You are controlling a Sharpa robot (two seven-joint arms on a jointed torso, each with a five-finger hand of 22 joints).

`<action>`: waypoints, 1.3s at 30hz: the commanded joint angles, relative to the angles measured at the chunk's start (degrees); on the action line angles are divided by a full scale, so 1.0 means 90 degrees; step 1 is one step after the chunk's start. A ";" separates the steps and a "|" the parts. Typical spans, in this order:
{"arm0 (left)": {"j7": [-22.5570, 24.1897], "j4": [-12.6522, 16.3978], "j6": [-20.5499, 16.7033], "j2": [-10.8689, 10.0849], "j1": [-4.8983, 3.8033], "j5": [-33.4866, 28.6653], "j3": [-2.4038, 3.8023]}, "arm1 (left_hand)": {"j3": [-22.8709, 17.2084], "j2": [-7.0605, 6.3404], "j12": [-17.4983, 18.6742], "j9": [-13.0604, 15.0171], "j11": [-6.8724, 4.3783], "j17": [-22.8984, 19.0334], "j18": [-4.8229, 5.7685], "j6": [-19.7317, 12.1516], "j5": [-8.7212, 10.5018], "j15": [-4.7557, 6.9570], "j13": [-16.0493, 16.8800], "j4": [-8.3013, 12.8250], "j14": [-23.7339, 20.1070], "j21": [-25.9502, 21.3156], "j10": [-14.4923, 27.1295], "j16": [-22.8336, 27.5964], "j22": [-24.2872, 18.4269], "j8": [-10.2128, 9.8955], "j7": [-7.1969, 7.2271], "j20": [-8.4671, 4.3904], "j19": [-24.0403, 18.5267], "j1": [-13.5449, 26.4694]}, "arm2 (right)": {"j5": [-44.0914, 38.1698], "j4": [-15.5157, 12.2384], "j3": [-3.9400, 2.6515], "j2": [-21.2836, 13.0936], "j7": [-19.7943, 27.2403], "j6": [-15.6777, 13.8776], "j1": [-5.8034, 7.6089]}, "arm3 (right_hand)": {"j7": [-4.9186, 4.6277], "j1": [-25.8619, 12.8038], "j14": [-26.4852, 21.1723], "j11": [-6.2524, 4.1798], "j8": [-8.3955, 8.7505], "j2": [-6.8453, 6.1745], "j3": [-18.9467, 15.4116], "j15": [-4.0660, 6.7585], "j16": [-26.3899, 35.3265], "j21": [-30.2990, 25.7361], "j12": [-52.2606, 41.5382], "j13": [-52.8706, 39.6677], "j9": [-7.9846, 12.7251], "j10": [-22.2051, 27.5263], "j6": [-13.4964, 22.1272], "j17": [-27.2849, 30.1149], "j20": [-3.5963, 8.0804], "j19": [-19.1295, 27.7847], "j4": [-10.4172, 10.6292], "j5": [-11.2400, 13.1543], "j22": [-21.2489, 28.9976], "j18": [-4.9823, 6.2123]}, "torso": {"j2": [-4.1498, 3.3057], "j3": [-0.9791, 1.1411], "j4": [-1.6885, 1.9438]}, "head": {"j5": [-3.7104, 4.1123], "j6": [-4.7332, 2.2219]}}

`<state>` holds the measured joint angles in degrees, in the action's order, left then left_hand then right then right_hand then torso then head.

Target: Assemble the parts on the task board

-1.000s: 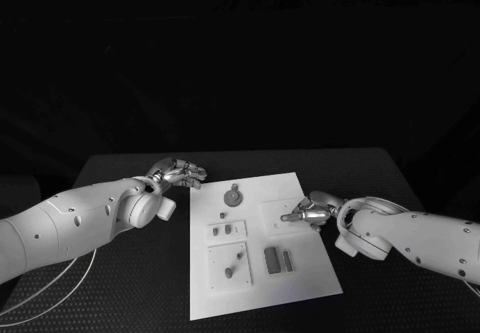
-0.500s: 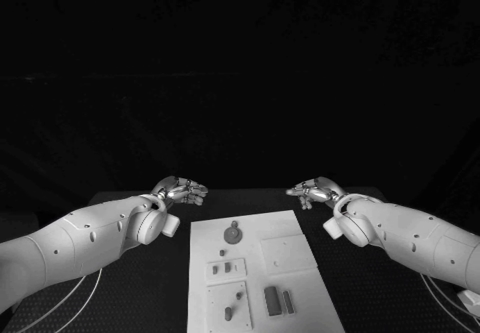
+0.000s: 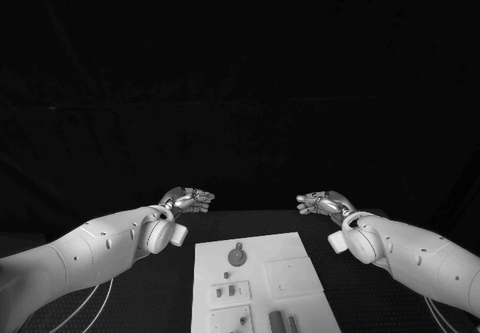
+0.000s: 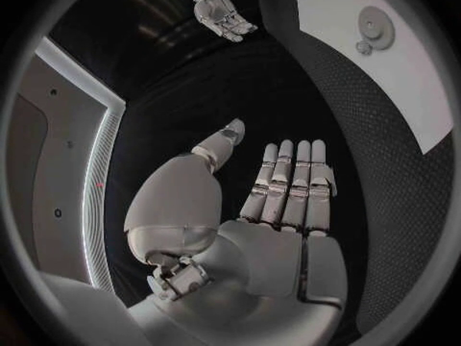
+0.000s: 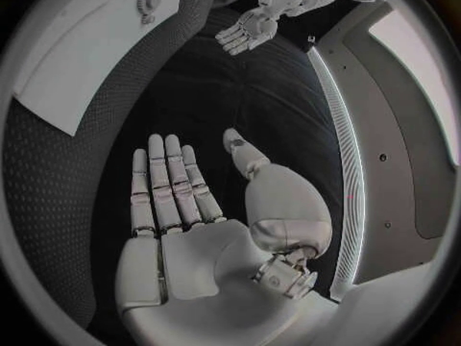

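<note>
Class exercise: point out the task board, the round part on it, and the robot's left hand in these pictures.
task board (image 3: 300, 244): head view, bare surface near its far right corner.
round part (image 3: 237, 257): head view, middle of the disc.
left hand (image 4: 279, 207): left wrist view, base of the outstretched fingers.

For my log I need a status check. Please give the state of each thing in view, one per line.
left robot hand: open, fingers straight, holds nothing.
right robot hand: open, fingers straight, holds nothing.
task board: flat on the table, touched by neither hand.
round part: lies on the board.
</note>
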<state>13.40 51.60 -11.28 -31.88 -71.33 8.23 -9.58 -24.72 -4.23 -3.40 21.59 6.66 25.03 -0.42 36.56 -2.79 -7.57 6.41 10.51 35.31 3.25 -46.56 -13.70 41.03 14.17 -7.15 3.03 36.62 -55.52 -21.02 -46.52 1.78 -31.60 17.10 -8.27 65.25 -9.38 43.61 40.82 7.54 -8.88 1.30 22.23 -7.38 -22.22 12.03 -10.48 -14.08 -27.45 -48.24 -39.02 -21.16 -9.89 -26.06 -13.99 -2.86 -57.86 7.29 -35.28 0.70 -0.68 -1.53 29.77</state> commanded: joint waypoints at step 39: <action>0.1821 0.4261 -0.3649 -0.1423 0.1241 -0.0914 0.1064 | 0.2746 0.0470 0.0378 -0.2398 -0.0740 -0.2781 0.0047 -0.4063 0.0310 0.0841 -0.0713 -0.1168 -0.3923 -0.0361 0.5173 0.1522 -0.4559 -0.1574 0.0794 -0.0337 -0.4069 0.6169 | 0.2336 -0.4826 -0.0198 -0.1455 0.1410 -0.3983 -0.0565 | 0.1043 -0.4845 -0.4536 -0.0837 0.0987 -0.0145 -0.2470 0.0819 0.2469 -0.1336 0.1165 0.1564 0.3050 0.5360 0.4336 0.2351 0.1098 0.2896 0.1554 0.0318 0.6429 -0.0810 | 0.0455 -0.0078 0.0076 | 0.0170 0.0512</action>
<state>27.64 89.77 -42.05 -44.71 -60.17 0.62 -0.07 -0.20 0.02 -0.17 0.06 0.00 0.06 -0.46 0.29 -0.19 -0.01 0.06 0.02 0.20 0.20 -0.31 -0.20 0.05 0.17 0.02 -0.01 0.21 -0.42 -1.52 -89.82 0.05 -44.65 27.69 -41.80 60.19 0.00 0.33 0.28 0.00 -0.20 -0.01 0.26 -0.04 -0.19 0.20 -0.20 -0.06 -0.05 -0.21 -0.25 -0.05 -0.01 -0.30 0.00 -0.40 -0.05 0.81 -31.18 0.00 0.00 0.01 34.38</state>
